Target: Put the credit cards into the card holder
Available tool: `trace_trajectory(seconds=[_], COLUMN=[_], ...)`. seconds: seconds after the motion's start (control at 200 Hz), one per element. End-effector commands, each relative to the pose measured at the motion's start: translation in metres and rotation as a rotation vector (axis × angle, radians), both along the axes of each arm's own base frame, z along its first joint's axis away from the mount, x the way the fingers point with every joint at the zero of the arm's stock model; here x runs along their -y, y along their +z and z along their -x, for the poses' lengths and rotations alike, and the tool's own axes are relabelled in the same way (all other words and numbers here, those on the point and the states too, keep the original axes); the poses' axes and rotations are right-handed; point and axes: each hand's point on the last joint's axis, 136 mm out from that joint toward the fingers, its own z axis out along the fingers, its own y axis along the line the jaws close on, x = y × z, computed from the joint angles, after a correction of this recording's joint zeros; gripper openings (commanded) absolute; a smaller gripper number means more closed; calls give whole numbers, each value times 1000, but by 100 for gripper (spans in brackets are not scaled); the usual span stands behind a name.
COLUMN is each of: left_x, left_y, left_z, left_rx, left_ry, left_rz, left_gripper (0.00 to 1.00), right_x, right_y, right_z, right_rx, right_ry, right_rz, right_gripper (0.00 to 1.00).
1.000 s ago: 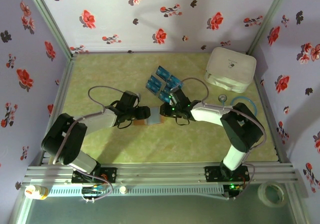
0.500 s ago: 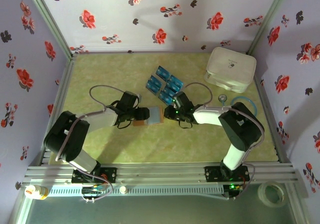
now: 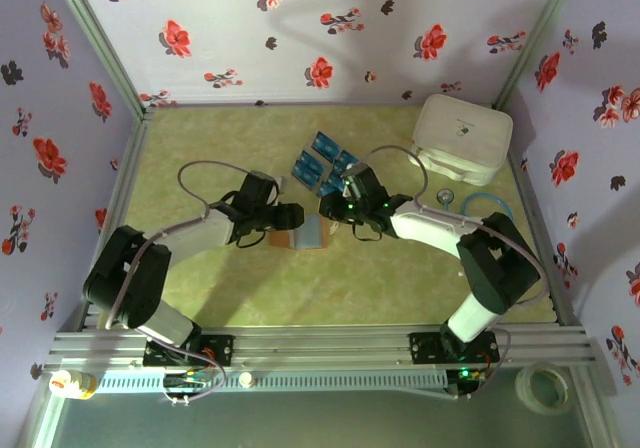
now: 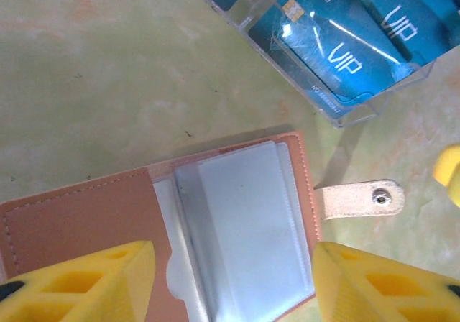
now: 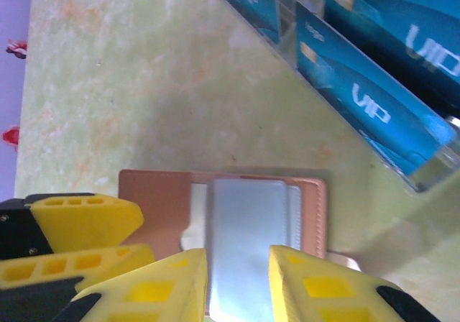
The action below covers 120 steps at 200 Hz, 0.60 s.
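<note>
The card holder [image 3: 305,234] lies open on the green table, brown cover [image 4: 86,214] spread flat and clear sleeves [image 4: 248,228] facing up. My left gripper [image 4: 233,282] is open and straddles it, one finger over the brown flap, the other at the strap-side edge. My right gripper [image 5: 237,286] hovers over the clear sleeves [image 5: 244,221] with its fingers a narrow gap apart and nothing between them. From above, both grippers [image 3: 290,220] [image 3: 330,211] meet at the holder. Several blue credit cards [image 3: 325,163] marked VIP [image 4: 338,42] [image 5: 366,99] sit in clear trays just beyond.
A big white rounded box [image 3: 462,136] stands at the back right. A blue ring [image 3: 487,208] and a small round object [image 3: 445,198] lie behind the right arm. The holder's snap strap [image 4: 359,198] sticks out sideways. Flowered walls enclose the table.
My right gripper rose a little over the holder's sleeves. The left gripper shifted slightly and stayed open over the holder.
</note>
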Motion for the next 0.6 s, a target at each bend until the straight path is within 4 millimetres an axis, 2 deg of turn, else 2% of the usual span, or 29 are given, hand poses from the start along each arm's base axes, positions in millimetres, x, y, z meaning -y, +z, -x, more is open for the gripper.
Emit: trace_trajectory(seconds=[0.0, 0.285, 0.595], left_x=[3, -4, -4], left_y=[16, -8, -33], left_z=[1, 11, 9], left_rx=[-28, -87, -85], left_ry=[56, 90, 30], left_rz=[75, 69, -9], left_gripper=[58, 52, 50], right_x=[-11, -29, -42], right_y=[-5, -11, -28], right_z=[1, -8, -12], right_rx=[-22, -44, -74], right_ry=[53, 87, 100], right_rz=[17, 8, 26], right_gripper=[28, 28, 28])
